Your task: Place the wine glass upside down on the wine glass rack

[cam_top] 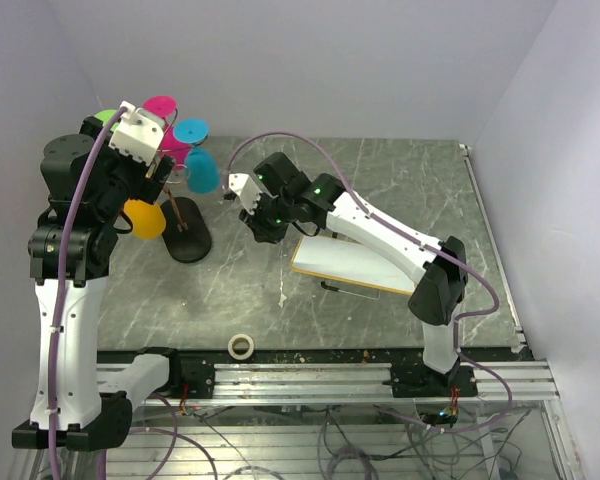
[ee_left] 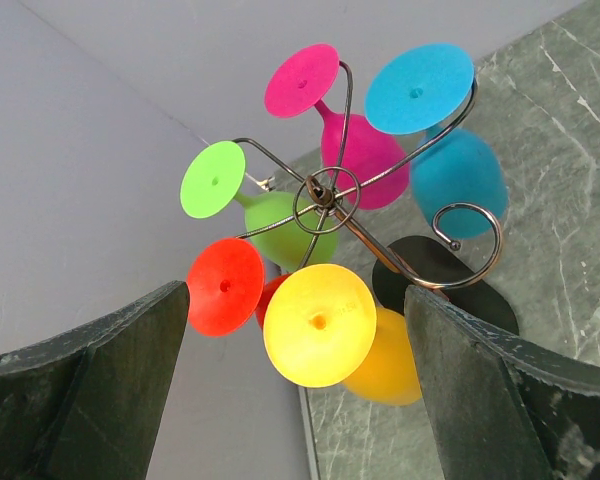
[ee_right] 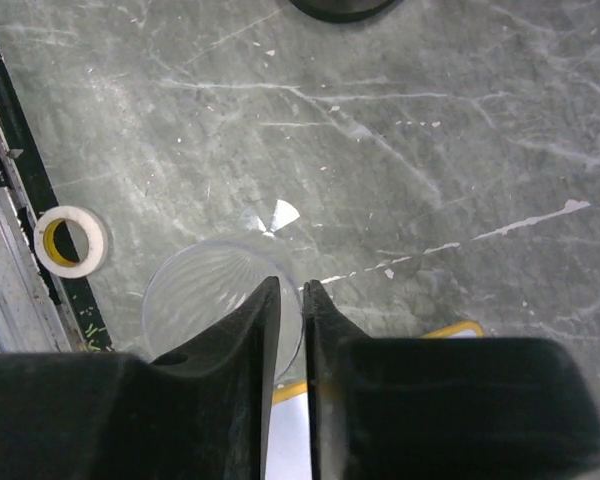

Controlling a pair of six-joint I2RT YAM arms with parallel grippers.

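The right hand (ee_right: 292, 285) is clamped on the rim of a clear wine glass (ee_right: 195, 290). The left hand (ee_left: 295, 292), fingers wide apart, hovers above the dark wire wine glass rack (ee_left: 325, 190) holding 5 coloured glasses (ee_left: 320, 325).

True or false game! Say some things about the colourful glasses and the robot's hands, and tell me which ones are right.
Five coloured glasses hang on the rack. True.
The left hand is squeezed shut. False: its fingers are wide apart.
A tape roll sits near the table's front edge. True.
The yellow glass lies on the table. False: it hangs on the rack.
The right hand pinches the clear glass's edge. True.
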